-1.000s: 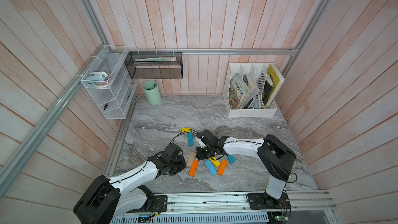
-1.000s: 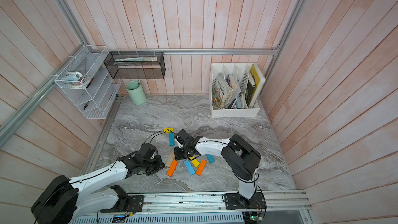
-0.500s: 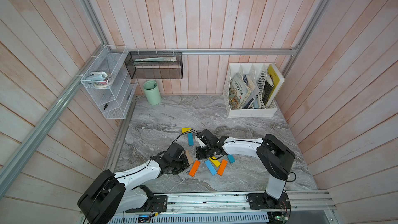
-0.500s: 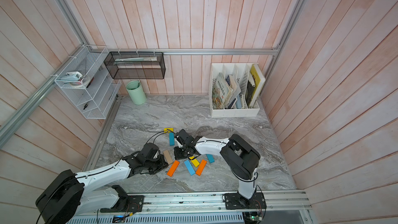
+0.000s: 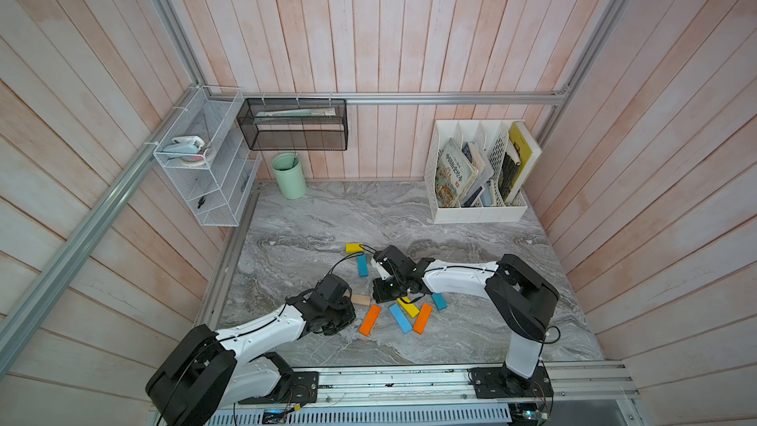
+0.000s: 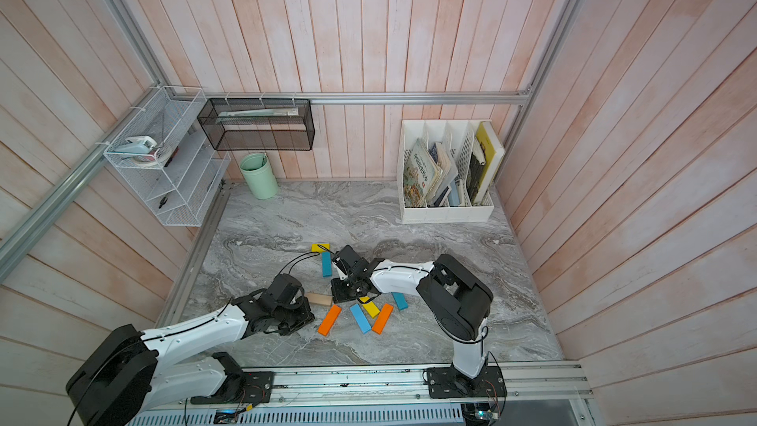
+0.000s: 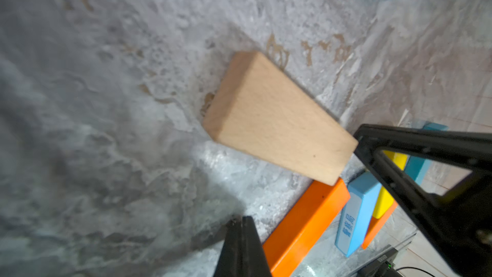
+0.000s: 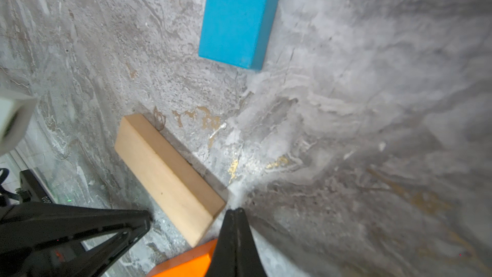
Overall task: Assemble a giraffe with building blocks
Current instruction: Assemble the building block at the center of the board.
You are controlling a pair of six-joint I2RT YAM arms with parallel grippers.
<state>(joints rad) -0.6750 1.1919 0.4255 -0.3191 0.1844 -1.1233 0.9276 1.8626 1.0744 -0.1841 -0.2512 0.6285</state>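
Lower centre of marble table (image 5: 311, 215): giraffe barely begun, only yellow head (image 5: 354, 247) and teal block (image 5: 362, 266) laid. Left gripper (image 7: 300, 178), right gripper (image 8: 191, 213) narrowly parted, empty, crowding tan block (image 5: 361, 299) between them. Likely trouble: finger clash, or shove skewing tan into orange block (image 5: 370, 320).

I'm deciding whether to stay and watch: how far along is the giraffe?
Early. Done: the yellow head block lies crosswise, a teal block below it starting the neck. In hand: the tan block, unaligned, sits between the nearly shut left gripper and right gripper, gripped by neither. Left: the loose cluster of five blocks.
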